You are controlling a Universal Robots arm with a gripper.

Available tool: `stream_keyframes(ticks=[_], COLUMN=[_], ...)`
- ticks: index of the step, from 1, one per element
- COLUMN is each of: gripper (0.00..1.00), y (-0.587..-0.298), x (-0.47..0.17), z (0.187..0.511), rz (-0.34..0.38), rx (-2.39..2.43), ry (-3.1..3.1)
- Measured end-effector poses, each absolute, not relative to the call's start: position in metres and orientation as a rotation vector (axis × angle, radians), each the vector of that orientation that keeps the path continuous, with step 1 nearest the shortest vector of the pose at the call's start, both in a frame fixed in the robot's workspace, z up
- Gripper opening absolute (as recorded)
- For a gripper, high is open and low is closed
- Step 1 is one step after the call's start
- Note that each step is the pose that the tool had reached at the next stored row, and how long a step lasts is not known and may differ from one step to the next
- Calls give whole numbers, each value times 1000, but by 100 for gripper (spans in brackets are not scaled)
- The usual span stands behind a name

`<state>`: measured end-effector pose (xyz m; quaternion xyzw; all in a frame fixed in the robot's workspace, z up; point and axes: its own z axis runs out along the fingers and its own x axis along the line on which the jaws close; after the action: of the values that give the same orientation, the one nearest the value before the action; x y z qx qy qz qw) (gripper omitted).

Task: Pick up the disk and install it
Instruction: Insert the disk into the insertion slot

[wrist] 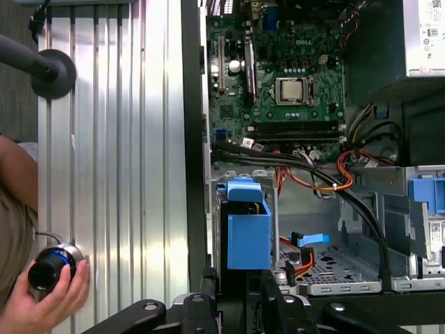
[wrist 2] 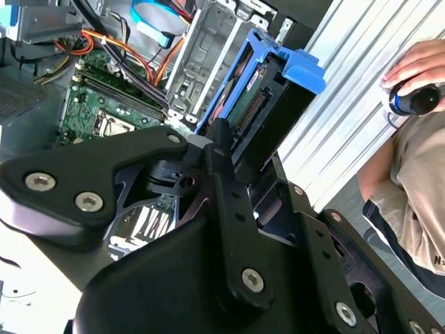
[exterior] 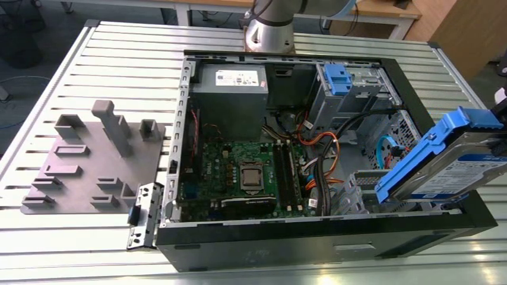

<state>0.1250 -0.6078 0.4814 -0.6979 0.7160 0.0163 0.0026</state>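
The disk (exterior: 452, 169), a silver-grey drive with a white-and-blue label in a blue carrier frame (exterior: 428, 148), hangs tilted above the open computer case's (exterior: 317, 252) corner at the exterior view's right. Just below it lies a grey metal drive cage (exterior: 360, 187). In both wrist views my gripper (wrist 2: 240, 149) is shut on the disk (wrist 2: 268, 104), its black fingers (wrist 2: 222, 167) clamping the end away from the blue carrier's handle. The first wrist view has the disk (wrist: 248, 233) edge-on above the cage (wrist: 334, 275), with the gripper (wrist: 243, 296) in front of it.
Inside the case are a grey power-supply box (exterior: 230, 89), a green motherboard (exterior: 246, 172), loose cables (exterior: 325, 154) and a blue latch tab (exterior: 336, 80). A grey fixture plate (exterior: 87, 160) lies at the exterior view's left. A person's hand (wrist: 49, 296) holds a small device beside the table.
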Motion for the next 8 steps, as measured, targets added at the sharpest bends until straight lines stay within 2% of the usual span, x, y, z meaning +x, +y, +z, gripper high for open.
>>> stream_keyframes(ticks=[8], gripper=[35], y=[-605], x=[128], z=[481], rz=[51], rx=[-2189], ry=[2246])
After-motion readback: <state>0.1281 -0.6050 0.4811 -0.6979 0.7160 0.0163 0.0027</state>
